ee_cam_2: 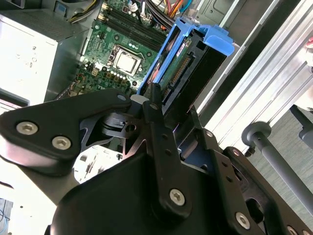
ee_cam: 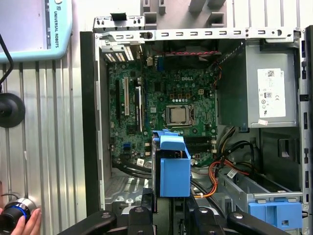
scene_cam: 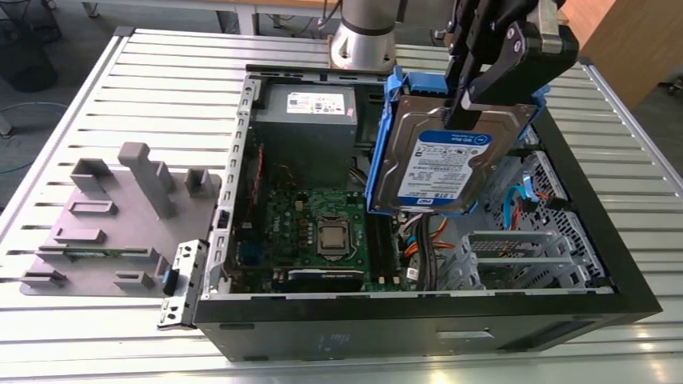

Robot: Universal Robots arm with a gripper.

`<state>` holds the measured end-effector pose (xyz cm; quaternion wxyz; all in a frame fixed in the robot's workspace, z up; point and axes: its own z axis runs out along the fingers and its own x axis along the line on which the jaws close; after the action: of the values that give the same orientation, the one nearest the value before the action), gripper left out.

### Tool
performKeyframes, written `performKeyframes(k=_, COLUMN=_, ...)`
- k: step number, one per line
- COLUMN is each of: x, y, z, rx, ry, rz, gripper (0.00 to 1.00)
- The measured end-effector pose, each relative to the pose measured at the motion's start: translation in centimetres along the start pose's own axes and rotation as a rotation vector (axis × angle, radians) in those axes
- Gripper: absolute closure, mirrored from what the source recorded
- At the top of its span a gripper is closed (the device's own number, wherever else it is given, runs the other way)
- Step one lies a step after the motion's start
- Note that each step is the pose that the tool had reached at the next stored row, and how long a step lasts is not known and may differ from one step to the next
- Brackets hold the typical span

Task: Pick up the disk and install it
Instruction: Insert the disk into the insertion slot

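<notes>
A: What is the black robot hand [scene_cam: 481, 100] doing?

B: It is holding the flat silver metal disk with the blue-and-white label and blue plastic side rails [scene_cam: 453, 164]. The hand is squeezing tight on the disk's top end.

A: Where is the disk hanging?

B: It is hanging in the air over the open black computer case [scene_cam: 427, 320]. It is leaning a bit, and its label is facing the exterior view.

A: What is lying under it?

B: The flat green circuit board [scene_cam: 320, 232] is lying in the bottom of the case. The grey metal power box with the white sticker [scene_cam: 309, 120] is sitting near the disk, on the exterior view's left.

A: And the silver metal cage [scene_cam: 523, 256]?

B: It is sitting low in the case, apart from the disk, on the exterior view's right.

A: What are the wrist views showing?

B: In both wrist views the hand [ee_cam_2: 161, 107] [ee_cam: 168, 215] is gripping the disk [ee_cam_2: 178, 58] [ee_cam: 173, 171] above the green board.

A: What is the case sitting on?

B: It is sitting on the silver slatted bench [scene_cam: 128, 88]. A grey plastic rack [scene_cam: 117, 216] is lying beside it.
</notes>
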<state>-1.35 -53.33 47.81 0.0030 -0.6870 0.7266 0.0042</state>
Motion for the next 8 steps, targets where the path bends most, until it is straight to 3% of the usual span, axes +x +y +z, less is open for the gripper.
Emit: performKeyframes(k=8, x=0.83, y=-0.05, z=-0.01, rx=0.0001, ry=0.0014, rz=0.0, gripper=0.65)
